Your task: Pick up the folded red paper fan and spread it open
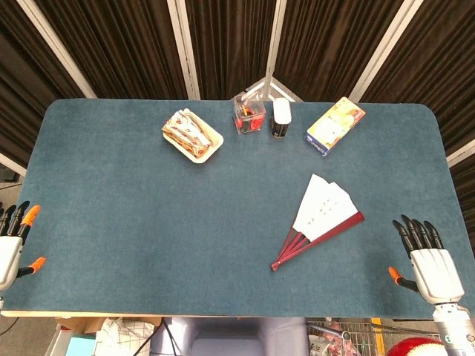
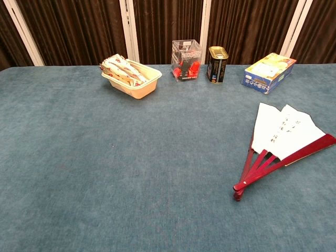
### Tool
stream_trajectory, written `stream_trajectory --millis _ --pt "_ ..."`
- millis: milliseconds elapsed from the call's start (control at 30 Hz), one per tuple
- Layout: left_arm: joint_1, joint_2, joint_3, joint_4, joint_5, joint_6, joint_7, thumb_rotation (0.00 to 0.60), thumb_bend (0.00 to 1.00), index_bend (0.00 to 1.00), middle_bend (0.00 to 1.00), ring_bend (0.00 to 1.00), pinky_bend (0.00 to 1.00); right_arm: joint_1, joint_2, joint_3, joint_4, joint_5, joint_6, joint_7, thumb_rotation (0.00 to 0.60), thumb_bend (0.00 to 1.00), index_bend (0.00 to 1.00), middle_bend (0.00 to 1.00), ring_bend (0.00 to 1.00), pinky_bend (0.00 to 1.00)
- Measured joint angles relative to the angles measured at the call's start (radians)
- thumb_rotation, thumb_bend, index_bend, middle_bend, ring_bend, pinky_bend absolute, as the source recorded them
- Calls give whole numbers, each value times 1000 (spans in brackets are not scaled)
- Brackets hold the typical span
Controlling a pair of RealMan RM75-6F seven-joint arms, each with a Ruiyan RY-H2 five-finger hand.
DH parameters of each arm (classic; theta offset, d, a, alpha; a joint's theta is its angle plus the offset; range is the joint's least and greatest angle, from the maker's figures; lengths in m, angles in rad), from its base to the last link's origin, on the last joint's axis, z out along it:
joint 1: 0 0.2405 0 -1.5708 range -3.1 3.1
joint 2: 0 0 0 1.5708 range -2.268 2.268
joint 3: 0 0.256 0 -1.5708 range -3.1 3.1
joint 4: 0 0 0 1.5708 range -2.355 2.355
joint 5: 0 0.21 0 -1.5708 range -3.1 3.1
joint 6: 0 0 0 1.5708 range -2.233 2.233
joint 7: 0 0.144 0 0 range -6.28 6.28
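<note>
The red paper fan [image 1: 320, 216], partly spread, is seen flat on the table [image 1: 133, 222] toward four o'clock. The left hand [image 1: 13, 241], partly cropped and apparently empty, and right hand [image 1: 427, 259] are held empty, fingers apart.

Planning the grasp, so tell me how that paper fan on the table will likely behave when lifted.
The fan lies flat and partly spread, so it probably leaves little edge to get under. Its thin paper leaf looks light and easily creased. The red ribs meet at one pivot, so they may swing or fold when gripped.
</note>
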State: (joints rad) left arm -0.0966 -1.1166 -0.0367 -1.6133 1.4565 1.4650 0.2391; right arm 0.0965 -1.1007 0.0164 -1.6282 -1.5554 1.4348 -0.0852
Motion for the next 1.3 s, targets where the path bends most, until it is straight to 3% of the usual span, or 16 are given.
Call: stream_trajectory --millis 767,1000,1300 --pt "4 -5 -8 -5 11 22 -36 600 0 0 0 0 0 18 -70 -14 110 -147 67 45 600 269 5 0 0 0" --pt "4 -9 -9 -7 13 25 -38 600 0 0 0 0 0 64 -164 -9 198 -217 75 40 600 270 177 52 0 0" --pt "3 -6 -11 -8 6 19 -46 600 0 0 0 0 0 118 -361 5 350 -219 30 15 600 269 363 133 21 0"
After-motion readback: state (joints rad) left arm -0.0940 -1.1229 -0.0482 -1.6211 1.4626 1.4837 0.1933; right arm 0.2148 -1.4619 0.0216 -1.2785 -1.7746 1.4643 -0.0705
